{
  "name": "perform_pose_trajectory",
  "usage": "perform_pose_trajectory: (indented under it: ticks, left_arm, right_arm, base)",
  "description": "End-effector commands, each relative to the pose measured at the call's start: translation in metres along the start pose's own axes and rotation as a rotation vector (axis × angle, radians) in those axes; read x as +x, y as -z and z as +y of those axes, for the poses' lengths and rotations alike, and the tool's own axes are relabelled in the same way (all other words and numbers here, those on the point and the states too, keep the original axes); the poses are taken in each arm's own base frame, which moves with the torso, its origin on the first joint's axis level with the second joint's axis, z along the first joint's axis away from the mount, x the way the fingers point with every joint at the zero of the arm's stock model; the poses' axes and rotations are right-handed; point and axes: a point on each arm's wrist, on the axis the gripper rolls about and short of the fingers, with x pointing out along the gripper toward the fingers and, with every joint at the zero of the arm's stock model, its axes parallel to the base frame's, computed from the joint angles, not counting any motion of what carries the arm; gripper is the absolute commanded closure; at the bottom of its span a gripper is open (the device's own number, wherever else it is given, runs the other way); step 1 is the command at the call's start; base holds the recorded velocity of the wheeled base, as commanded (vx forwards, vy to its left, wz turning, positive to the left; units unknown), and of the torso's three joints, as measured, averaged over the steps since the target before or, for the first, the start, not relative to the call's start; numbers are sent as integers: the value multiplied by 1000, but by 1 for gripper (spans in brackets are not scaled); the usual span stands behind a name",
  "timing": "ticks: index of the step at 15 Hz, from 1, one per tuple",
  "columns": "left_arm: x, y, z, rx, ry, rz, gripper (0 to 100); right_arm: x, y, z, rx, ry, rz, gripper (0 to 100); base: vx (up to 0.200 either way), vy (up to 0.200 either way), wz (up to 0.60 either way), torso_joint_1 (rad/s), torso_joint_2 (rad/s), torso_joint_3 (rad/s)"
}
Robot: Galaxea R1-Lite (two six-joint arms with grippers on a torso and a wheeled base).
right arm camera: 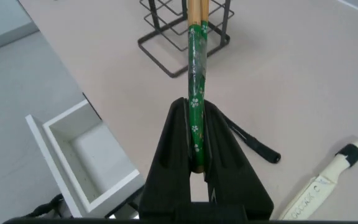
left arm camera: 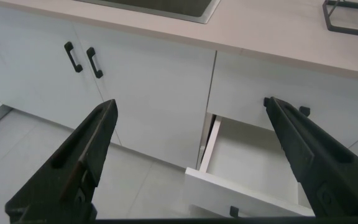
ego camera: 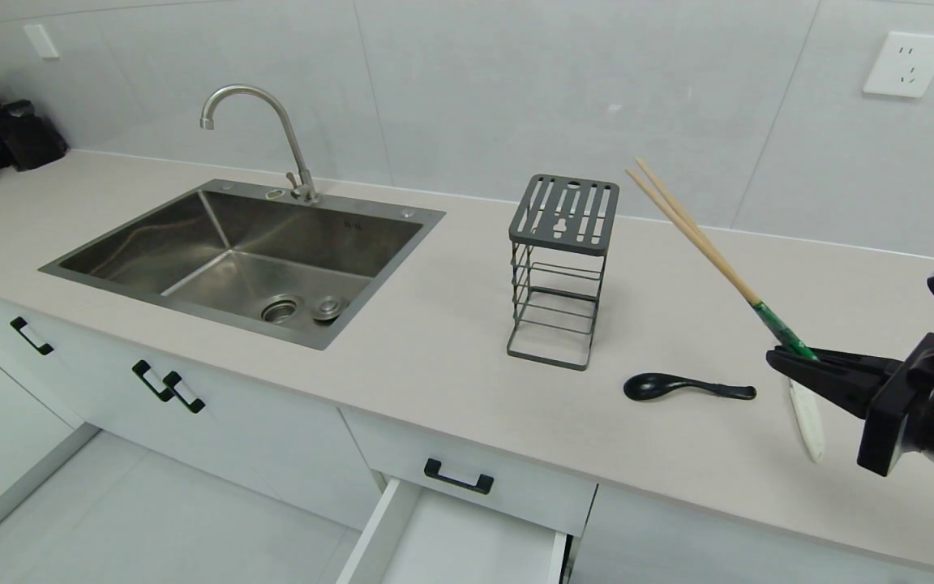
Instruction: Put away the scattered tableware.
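In the head view I see my right end effector (ego camera: pixel 791 361) at the right side, above the worktop (ego camera: pixel 434 349). It is pinching the green end of the chopsticks (ego camera: pixel 702 243), which point up and away toward the wall. A black spoon (ego camera: pixel 682 388) lies on the worktop between the dark wire rack (ego camera: pixel 560 276) and the end effector, and a white utensil (ego camera: pixel 807 418) lies just below the fingers. The sink (ego camera: pixel 151 268) is well apart at the left. A drawer (ego camera: pixel 451 543) under the worktop stands open.

In the left wrist view, the left end effector (left arm camera: pixel 185 155) is spread wide in front of the cabinets, near the open drawer (left arm camera: pixel 253 168).

In the right wrist view, the right end effector (right arm camera: pixel 196 155) is pressed together on the chopsticks (right arm camera: pixel 196 81), whose wooden part points toward the rack (right arm camera: pixel 179 43). The spoon (right arm camera: pixel 253 143) and the white utensil (right arm camera: pixel 328 183) lie on the worktop beside them.
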Motion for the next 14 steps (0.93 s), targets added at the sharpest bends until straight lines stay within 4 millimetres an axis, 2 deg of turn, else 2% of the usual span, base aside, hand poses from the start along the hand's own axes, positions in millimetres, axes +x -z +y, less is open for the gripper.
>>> perform_pose_trajectory:
  ticks: [1,5,7,10,14]
  left_arm:
    - [0,0,0,0,-1,0,0]
    - [0,0,0,0,-1,-2,0]
    - [0,0,0,-1,-1,0,0]
    - [0,0,0,0,-1,0,0]
    - [0,0,0,0,-1,0,0]
  right_arm:
    - [-7,-5,8,-11,-39,-31,100]
    - [-8,6,25,-56,-184,-8,100]
    - [-2,14,27,-133,-241,19,100]
    - [12,23,29,-141,-281,70,100]
    - [22,14,37,-161,-333,44,100]
  base:
    - [0,0,0,0,0,0]
    - [0,0,0,0,0,0]
    - [0,0,0,0,0,0]
    - [0,0,0,0,0,0]
    - [0,0,0,0,0,0]
